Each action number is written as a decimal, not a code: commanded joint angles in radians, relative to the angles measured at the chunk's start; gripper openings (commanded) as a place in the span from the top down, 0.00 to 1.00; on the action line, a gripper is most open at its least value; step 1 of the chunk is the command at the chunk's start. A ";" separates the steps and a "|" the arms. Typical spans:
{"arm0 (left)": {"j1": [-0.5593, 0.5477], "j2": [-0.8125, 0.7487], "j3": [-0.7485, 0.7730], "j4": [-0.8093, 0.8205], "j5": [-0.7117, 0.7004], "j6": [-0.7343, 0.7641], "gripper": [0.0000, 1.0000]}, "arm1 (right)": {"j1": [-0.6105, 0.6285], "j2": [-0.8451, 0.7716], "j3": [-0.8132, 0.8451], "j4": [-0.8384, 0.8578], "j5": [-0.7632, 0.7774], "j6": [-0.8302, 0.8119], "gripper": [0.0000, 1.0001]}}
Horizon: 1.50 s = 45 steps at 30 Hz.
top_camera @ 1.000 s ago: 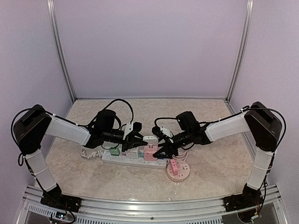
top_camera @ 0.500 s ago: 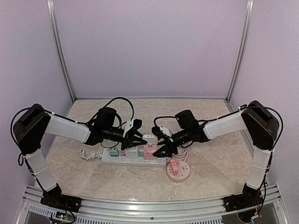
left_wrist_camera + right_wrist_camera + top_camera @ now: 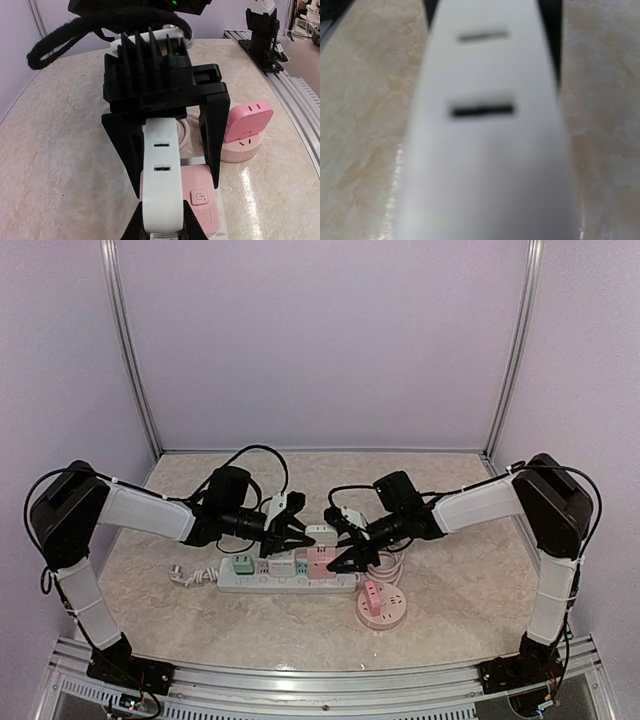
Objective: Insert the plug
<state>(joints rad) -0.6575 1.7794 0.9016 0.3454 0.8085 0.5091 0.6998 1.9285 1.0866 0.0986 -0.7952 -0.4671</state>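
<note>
Since a second ago both my wrists have shifted only slightly in the overhead view, and the white plug (image 3: 161, 185) has stayed at about the same height. It stands upright between my two grippers, above the pink adapter (image 3: 200, 197) that sits in the white power strip (image 3: 285, 581); whether its prongs reach any socket I cannot tell. My left gripper (image 3: 162, 227) pinches the plug low down, its dark fingers (image 3: 136, 227) pressed against both sides of the white body. My right gripper (image 3: 174, 186) faces it from the other side with its fingers (image 3: 214, 140) spread wide, gripping the pink adapter beneath the plug. From my right wrist the plug fills the view as a white blur with two slots. Further left on the strip sits a green adapter (image 3: 243, 564). Just beside the strip's right end, a round pink socket (image 3: 240, 147) rests on the marbled table (image 3: 450, 580), carrying a pink cube (image 3: 248, 120).
</note>
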 commanded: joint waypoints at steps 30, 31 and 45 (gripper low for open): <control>-0.029 -0.011 -0.114 -0.043 -0.071 -0.092 0.01 | -0.060 0.006 0.045 0.128 0.118 0.026 0.55; -0.028 -0.024 -0.107 -0.039 -0.086 -0.093 0.01 | -0.060 0.002 0.044 0.113 0.116 0.022 0.49; -0.028 -0.281 -0.104 -0.269 -0.280 0.108 0.01 | -0.067 -0.145 0.074 -0.076 0.129 0.019 0.01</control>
<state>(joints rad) -0.6853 1.5921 0.8093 0.2096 0.6159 0.5354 0.6468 1.8809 1.1213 0.0822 -0.6674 -0.4587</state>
